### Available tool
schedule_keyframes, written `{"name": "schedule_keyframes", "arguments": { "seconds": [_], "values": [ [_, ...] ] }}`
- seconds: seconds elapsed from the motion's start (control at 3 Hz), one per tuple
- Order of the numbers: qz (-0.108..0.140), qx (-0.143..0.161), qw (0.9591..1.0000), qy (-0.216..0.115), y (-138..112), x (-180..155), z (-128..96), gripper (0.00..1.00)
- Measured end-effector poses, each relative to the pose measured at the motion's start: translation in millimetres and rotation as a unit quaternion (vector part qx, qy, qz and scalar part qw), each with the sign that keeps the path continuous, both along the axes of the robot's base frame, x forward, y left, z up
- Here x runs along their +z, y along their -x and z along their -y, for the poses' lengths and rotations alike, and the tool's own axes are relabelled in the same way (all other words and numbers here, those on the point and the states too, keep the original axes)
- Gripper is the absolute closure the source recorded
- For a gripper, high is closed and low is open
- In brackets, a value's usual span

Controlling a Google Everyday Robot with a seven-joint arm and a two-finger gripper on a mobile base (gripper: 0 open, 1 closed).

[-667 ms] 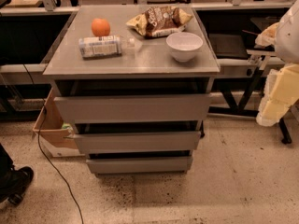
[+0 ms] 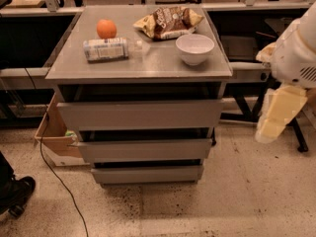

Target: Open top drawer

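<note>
While the gripper [image 2: 277, 113] hangs off at the right edge of the scene, well apart from the cabinet and beside its right flank, I judge the task hardly begun. Whether it is set wide or narrow I cannot tell from this angle, and it holds nothing that I can make out. The top drawer [image 2: 140, 113] sits just under the cabinet top [image 2: 148, 67], above the middle drawer [image 2: 143, 149] and the bottom drawer [image 2: 147, 174]. A dark gap shows above its front, but I see nothing of its inside, so I take it as shut or very nearly so. On the top stand an orange [image 2: 106, 28], a clear bottle [image 2: 105, 49], a chip bag [image 2: 168, 21] and a white bowl [image 2: 195, 48]. What is left, as I read it, is nearly everything: bring the gripper leftward to the handle-less front, find a hold on an edge, and draw it toward the near side.
</note>
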State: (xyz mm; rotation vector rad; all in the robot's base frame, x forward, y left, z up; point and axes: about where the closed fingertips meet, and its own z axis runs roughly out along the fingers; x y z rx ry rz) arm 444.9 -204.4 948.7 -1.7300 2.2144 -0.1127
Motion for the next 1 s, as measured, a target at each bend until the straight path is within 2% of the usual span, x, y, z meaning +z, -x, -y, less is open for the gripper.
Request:
{"name": "schedule_keyframes", "arguments": {
  "seconds": [0.67, 1.0],
  "values": [
    [-0.014, 0.029, 0.9995, -0.004, -20.3, -104.7, -32.1, 0.0],
    [-0.003, 0.051, 0.9985, -0.021, -35.1, -142.8, -55.2, 0.0]
  ]
}}
